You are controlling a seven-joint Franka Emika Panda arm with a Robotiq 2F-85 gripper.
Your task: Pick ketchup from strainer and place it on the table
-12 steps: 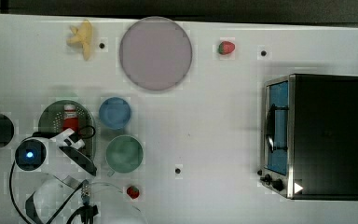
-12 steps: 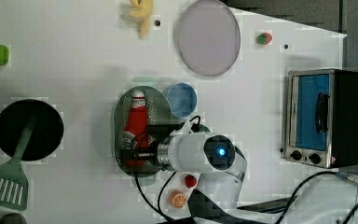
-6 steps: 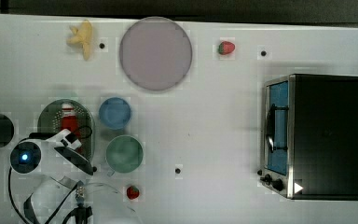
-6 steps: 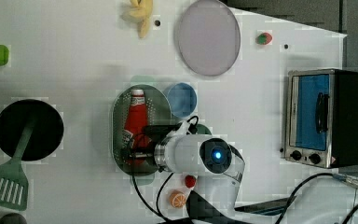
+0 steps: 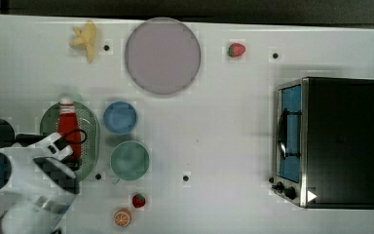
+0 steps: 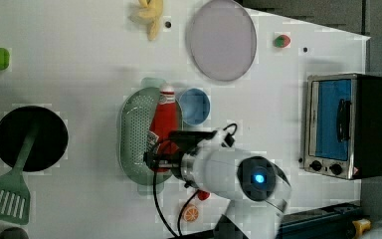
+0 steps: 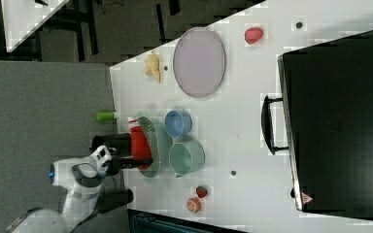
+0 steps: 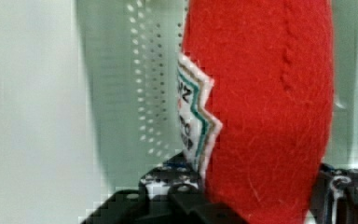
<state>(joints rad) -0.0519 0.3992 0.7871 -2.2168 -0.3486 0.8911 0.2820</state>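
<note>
The ketchup point(image 5: 68, 124) is a red bottle with a white cap. It is held lengthwise over the pale green strainer point(image 5: 91, 131) near the top view's left edge. My gripper point(image 5: 70, 146) is shut on the bottle's lower end. In the left view the ketchup point(image 6: 165, 117) is held over the right side of the strainer point(image 6: 132, 129), with the gripper point(image 6: 154, 159) at its base. The wrist view has the red ketchup point(image 8: 270, 93) wedged between the fingers point(image 8: 168, 189). The bottle is lifted clear of the strainer. The white table point(image 5: 224, 136) lies all around.
A blue bowl point(image 5: 120, 117) and a green bowl point(image 5: 130, 160) stand close to the strainer's right in the top view. A lilac plate point(image 5: 162, 56), a banana point(image 5: 86, 39), a toaster oven point(image 5: 331, 141), a strawberry point(image 5: 139, 200) and an orange slice point(image 5: 122, 217) lie farther off.
The fingers have closed in from wide open onto the bottle's lower end. The bottle has been lifted off the strainer, and the wrist has risen with it.
</note>
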